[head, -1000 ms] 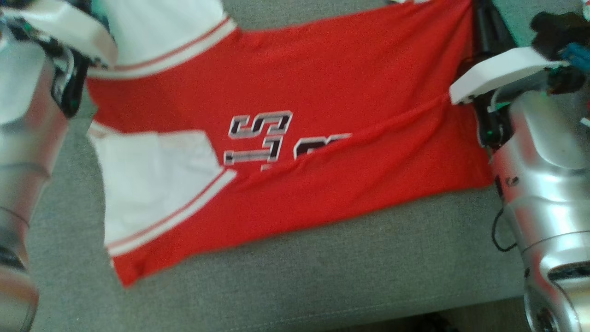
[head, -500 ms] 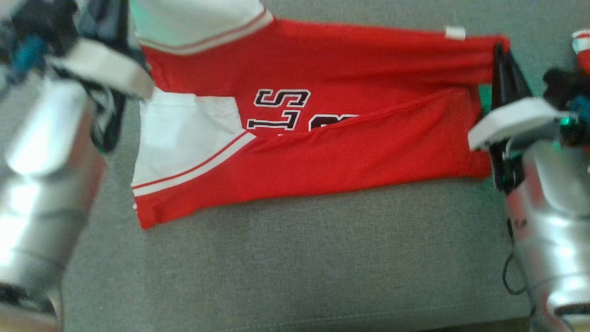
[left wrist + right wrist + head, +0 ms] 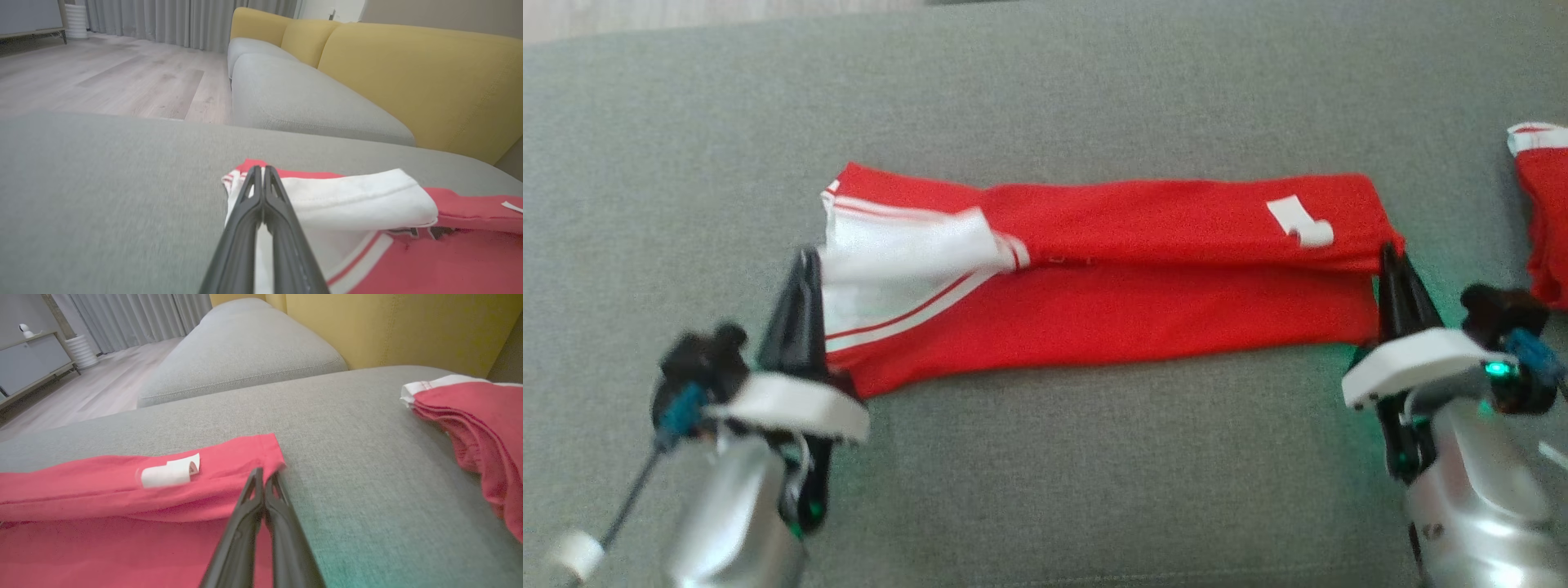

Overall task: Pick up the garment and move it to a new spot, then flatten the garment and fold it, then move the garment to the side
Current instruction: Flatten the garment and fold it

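The garment (image 3: 1143, 310), a red jersey with white sleeves, lies folded into a long narrow band across the middle of the grey sofa cushion (image 3: 1045, 474). In the head view its long axis runs from 9 o'clock to 3 o'clock. The far edge is folded over towards the near one, and the fold's hem runs along the band's length. The white sleeve (image 3: 898, 261) with red stripes sits at the 9 o'clock end. A small white label (image 3: 1298, 222) lies on the upper layer towards 2 o'clock.

The left gripper (image 3: 805, 257) comes in from 8 o'clock, its fingers pressed together and their tips right against the sleeve's outer edge. In the left wrist view the closed tips overlap the white cloth. I cannot tell whether any fabric is pinched between them.

The right gripper (image 3: 1388, 253) comes in from 4 o'clock, also clenched, with its tips at the red corner at the 3 o'clock end. The right wrist view is blurred there, so I cannot tell if it is gripping the cloth.

Well apart, at the 3 o'clock edge of the head view, a second red piece of clothing (image 3: 1543, 220) with a white hem lies folded on the same cushion.

In the wrist views, yellow backrests (image 3: 408, 73) stand beyond the cushion at 1 o'clock. A pale wooden floor (image 3: 102, 77) and grey curtains (image 3: 184, 20) are at 11 o'clock.
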